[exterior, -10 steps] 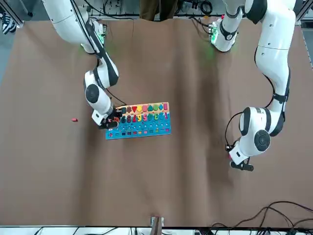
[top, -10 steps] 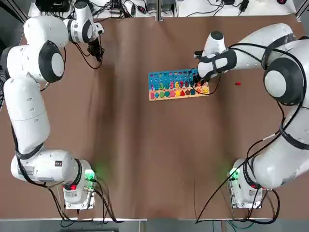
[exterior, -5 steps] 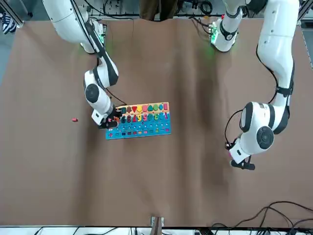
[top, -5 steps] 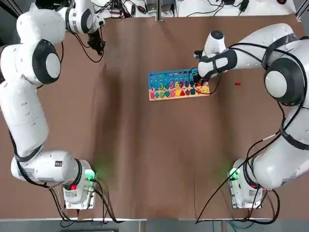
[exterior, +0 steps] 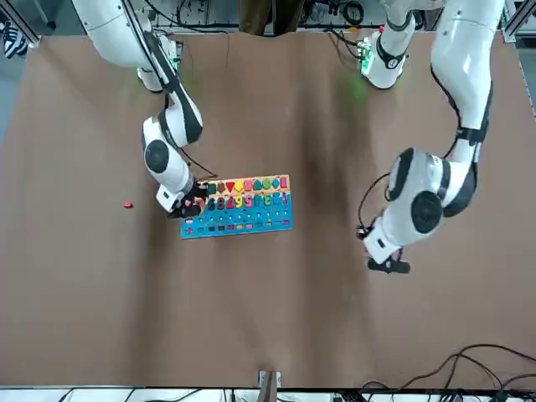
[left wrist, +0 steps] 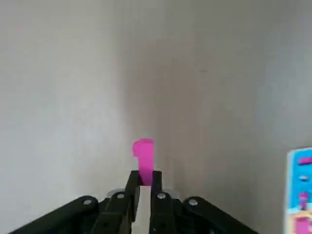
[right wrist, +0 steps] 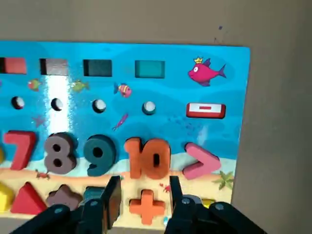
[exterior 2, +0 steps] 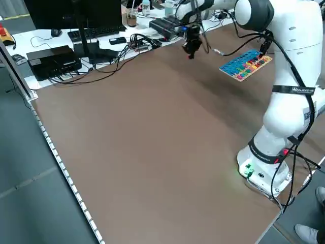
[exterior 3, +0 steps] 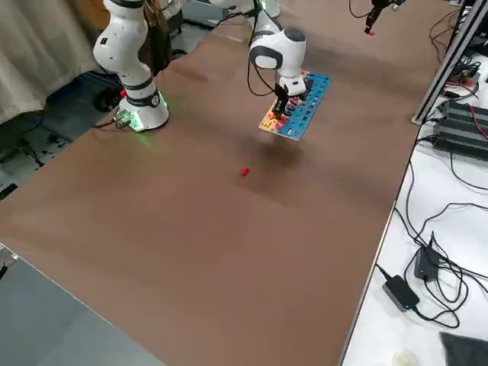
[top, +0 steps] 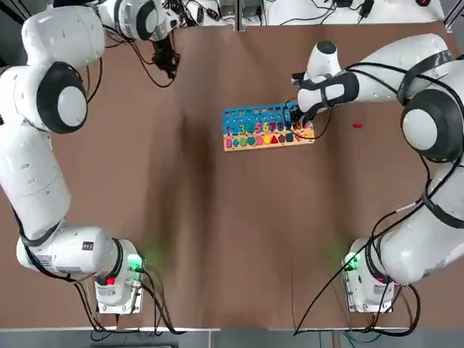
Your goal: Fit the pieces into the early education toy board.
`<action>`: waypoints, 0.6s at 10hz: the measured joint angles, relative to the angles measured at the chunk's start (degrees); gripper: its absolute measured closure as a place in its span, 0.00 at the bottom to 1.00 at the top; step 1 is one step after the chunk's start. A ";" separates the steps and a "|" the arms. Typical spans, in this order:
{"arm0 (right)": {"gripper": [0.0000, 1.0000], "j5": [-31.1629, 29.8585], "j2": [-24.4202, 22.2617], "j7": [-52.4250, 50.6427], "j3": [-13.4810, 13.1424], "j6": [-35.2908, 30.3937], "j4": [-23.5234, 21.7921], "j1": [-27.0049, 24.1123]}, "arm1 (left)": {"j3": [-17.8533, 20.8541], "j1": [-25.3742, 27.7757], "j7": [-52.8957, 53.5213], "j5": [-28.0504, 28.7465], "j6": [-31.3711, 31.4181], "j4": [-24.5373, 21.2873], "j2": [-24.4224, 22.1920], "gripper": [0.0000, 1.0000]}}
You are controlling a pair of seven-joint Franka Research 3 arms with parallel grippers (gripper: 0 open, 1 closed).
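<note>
Left gripper (top: 169, 67) is up over the far left part of the brown worktop (top: 217, 232), well apart from the early education toy board (top: 267, 125). Its fingers are nearly closed, pinching a pink piece (left wrist: 144, 158) by its lower end; the wrist view shows the piece sticking out past the fingertips, the gripped part hidden between them. In the top and front views that piece is too small to make out. A blue corner of the board is cut off at the wrist picture's edge.

Right gripper (right wrist: 142, 192) sits low over the board's right end, by the pale wood edge. Fingers are parted with nothing between them, straddling an orange plus (right wrist: 145, 206) in the shape row. Just beyond the fingertips the orange 10 piece (right wrist: 147, 157) lies on the number row after the 9, with a pink arrow-shaped piece (right wrist: 201, 160) beside it. Whether the 10 is fully seated can't be told. From above the gripper body hides that end of the board.

Board lies flat around mid-worktop, slightly right of centre, blue side away from the robot.

A red piece (top: 357, 125) lies alone on the worktop to the right of the board, well apart from it; also visible in the front view (exterior: 127, 203) and right side view (exterior 3: 245, 171). Its shape is too small to tell.
</note>
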 joint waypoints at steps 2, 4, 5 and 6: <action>0.52 0.00 -1.30 1.08 -0.10 -0.62 0.01 0.13 | -1.68 -5.03 -7.96 0.00 -0.04 -0.10 -0.11 0.87; 0.50 0.00 -1.90 3.98 -0.82 -1.01 0.01 -0.44 | -1.66 -11.36 -14.77 0.00 0.24 -0.41 0.00 0.87; 0.49 0.00 -1.98 5.08 -1.23 -1.03 0.01 -1.38 | -1.58 -14.00 -17.61 0.00 1.09 -0.84 0.36 0.87; 0.37 0.00 -2.01 5.54 -1.44 -1.03 0.01 -2.97 | -1.47 -16.23 -19.94 0.00 2.24 -1.22 1.25 0.87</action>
